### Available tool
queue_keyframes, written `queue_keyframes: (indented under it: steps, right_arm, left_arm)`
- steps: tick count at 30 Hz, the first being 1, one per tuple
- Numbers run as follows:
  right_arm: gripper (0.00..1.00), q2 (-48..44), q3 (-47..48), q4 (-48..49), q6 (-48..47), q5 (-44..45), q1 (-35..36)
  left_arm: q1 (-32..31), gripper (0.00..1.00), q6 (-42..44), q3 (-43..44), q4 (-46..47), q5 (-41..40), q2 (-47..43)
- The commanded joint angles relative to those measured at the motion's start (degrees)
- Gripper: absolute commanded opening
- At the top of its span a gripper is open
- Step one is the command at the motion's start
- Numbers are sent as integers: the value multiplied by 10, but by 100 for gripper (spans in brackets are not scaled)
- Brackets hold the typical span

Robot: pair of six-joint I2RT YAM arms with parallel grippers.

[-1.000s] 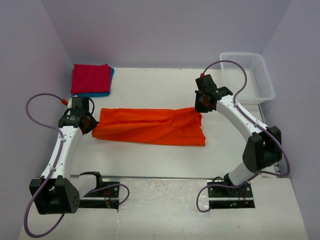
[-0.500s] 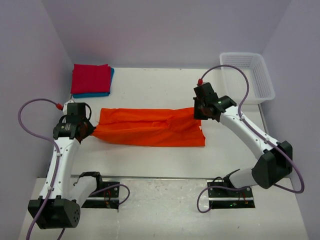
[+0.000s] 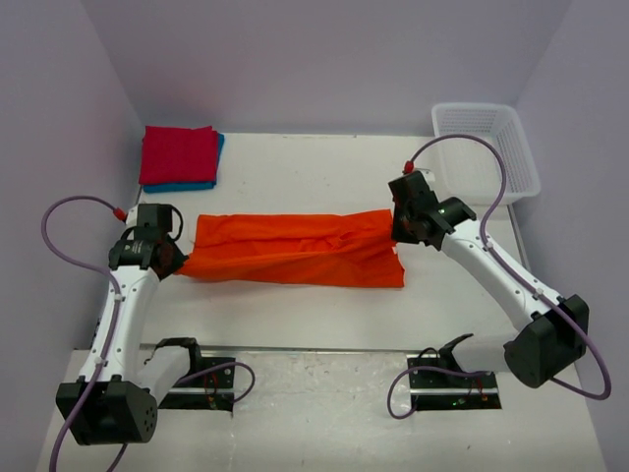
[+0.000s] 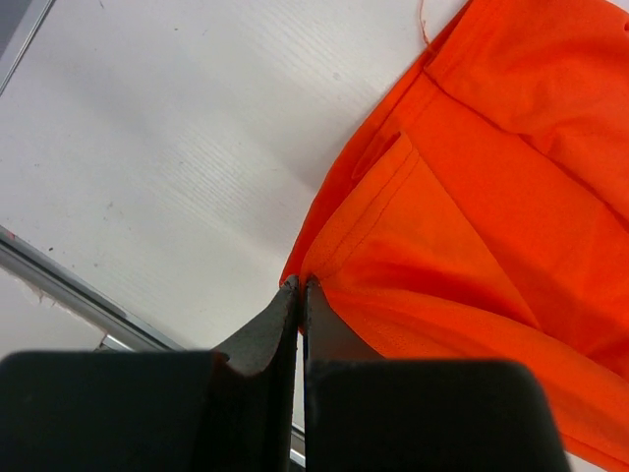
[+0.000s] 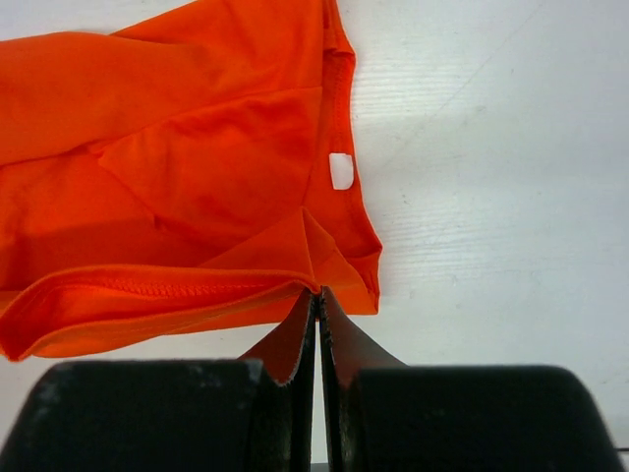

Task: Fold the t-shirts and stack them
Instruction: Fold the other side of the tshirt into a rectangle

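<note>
Across table (image 3: 305,172) centre: orange t-shirt (image 3: 295,251). Wrist views alone show left gripper (image 4: 300,285), right gripper (image 5: 317,292) clamped on its end hems. Top view alone: red t-shirt (image 3: 179,154) atop blue t-shirt (image 3: 189,185) far left, mesh basket (image 3: 519,162) far right.

Bright, even overhead light; soft shadows; blurred near fingers in wrist views.

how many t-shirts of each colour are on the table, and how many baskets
orange t-shirt, partly folded: 1
red t-shirt, folded: 1
blue t-shirt, under the red one with only its edges showing: 1
white mesh basket: 1
total: 4
</note>
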Motion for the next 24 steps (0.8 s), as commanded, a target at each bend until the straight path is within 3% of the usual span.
queue_keyframes:
  steps: [1, 9, 24]
  right_arm:
    - [0, -6, 2, -13, 20, 47, 1]
    - [0, 0, 21, -17, 9, 45, 1]
    - [0, 166, 150, -12, -16, 14, -16]
  left_arm:
    - [0, 0, 14, 10, 0, -28, 10]
    - [0, 0, 12, 21, 11, -46, 33]
    - [0, 0, 6, 90, 30, -60, 202]
